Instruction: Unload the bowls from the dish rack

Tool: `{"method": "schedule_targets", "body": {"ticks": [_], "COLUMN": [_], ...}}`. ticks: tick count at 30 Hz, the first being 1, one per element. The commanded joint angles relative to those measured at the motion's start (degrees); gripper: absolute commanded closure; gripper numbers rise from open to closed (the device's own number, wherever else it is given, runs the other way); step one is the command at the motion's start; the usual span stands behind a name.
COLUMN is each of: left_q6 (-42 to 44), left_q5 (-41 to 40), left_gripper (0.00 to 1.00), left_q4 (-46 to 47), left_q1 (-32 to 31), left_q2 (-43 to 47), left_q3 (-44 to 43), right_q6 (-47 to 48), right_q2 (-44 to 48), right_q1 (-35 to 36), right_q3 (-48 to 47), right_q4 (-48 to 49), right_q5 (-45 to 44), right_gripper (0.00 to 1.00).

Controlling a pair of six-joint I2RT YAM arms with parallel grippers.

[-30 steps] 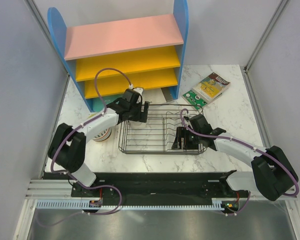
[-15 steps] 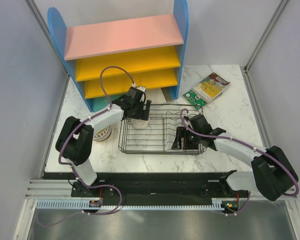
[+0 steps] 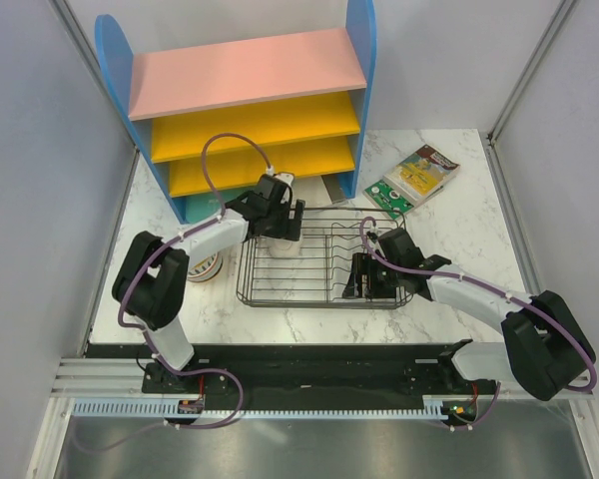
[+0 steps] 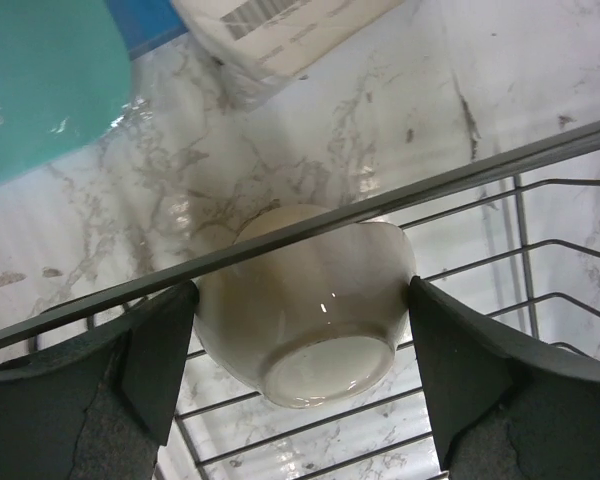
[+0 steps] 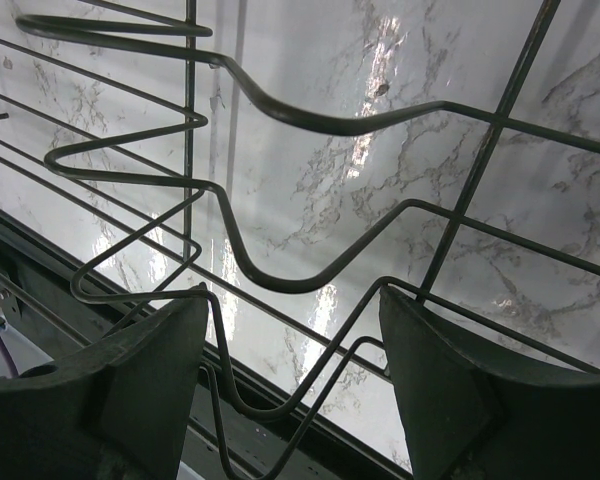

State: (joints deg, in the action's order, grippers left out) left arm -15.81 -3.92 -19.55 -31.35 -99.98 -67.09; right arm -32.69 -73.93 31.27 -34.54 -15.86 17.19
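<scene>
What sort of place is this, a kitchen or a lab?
Probably a robot test cell staged as a kitchen: plain partition walls enclose a marble-look table, two arms are bolted at its edge, and a dish rack holds a bowl.

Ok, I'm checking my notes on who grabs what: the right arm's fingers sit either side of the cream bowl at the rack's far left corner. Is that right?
Not quite: it is the left arm's fingers that sit either side of the cream bowl at the dish rack's far left corner, as the left wrist view shows. The right arm's fingers have only rack wire between them.
</scene>
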Motion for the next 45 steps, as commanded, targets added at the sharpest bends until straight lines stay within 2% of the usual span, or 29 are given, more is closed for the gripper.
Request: {"method": "schedule_targets", "body": {"ticks": [1, 5, 11, 16, 18, 23, 27, 30, 36, 45], "left_q6": [-1.94, -2.73, -2.56, -1.94, -2.99, -7.48, -6.69, -6.25, -5.89, -4.67], "left_q5": [3.75, 6.2, 6.73, 13.05, 11.76, -2.65, -2.76, -0.39, 11.2, 19.21], "left_gripper": [0.12, 0.13, 0.13, 0.13, 0.14, 0.16, 0.14, 0.13, 0.15, 0.17], "left_q4": [-6.21, -1.56, -1.54, 6.54, 6.11, -2.05, -3.74, -4.0, -0.84, 4.26], "left_q1": [-4.41, -6.96, -7.58, -7.58, -7.58, -7.58, -7.49, -7.41, -7.41, -7.41], "left_q2": [-6.28, -2.77, -1.62, 2.33, 2.34, 3.56, 4.27, 1.13, -6.79, -9.35], "left_q3": [4.95, 6.62, 6.35, 13.46, 15.05, 14.36, 14.27, 13.57, 12.07, 12.95], "right_q6": [1.66, 1.75, 1.66, 1.75, 1.66, 1.4, 1.22, 0.96, 0.7, 0.78], "right_q2": [-0.95, -1.04, -0.86, -0.34, -0.34, -0.16, -0.6, -0.69, 0.36, 0.1], "right_q1": [0.11, 0.11, 0.11, 0.11, 0.2, 0.11, 0.2, 0.11, 0.11, 0.11], "right_q3": [-1.14, -1.14, -1.14, -0.35, -0.08, 0.18, 0.27, 0.18, 0.44, 0.09], "right_q4": [-2.07, -2.07, -2.25, -1.99, -1.81, -1.72, -1.63, -1.63, -1.81, -1.98], "right_q5": [0.39, 0.04, -0.23, -0.49, -0.49, -0.84, -1.19, -1.11, -1.02, -1.02], "right_gripper": [0.23, 0.23, 0.23, 0.23, 0.23, 0.23, 0.23, 0.24, 0.24, 0.24]}}
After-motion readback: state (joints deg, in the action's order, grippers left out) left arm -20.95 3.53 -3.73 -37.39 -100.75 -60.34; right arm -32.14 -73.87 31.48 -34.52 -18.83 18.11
